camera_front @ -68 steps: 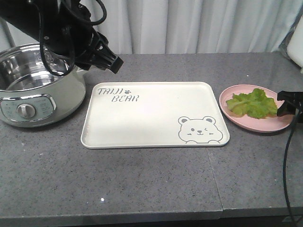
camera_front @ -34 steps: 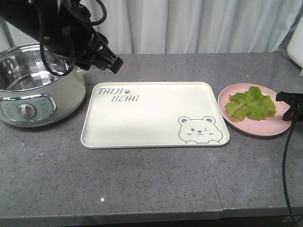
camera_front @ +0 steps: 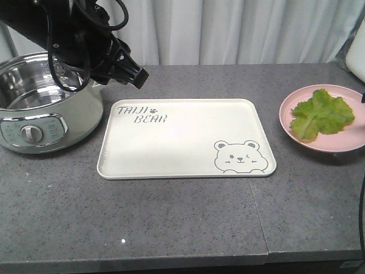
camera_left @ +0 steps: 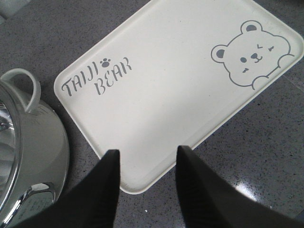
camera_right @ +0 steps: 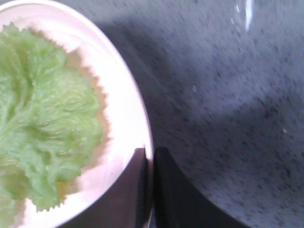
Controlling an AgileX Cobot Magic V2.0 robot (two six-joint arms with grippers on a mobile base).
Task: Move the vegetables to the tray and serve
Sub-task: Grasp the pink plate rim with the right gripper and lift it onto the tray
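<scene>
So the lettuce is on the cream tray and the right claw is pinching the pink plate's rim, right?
Not quite. The lettuce lies on the pink plate, not the tray, as the front view shows. The right claw does pinch the plate's rim.

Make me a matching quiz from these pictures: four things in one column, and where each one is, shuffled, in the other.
Column one
1. lettuce leaf
2. tray
3. pot
4. right claw

Column two
A. shut on the pink plate at its rim
B. far left on the table
C. between the pot and the pink plate
D. lying on the pink plate

Pairs: 1-D, 2-C, 3-B, 4-A
</scene>
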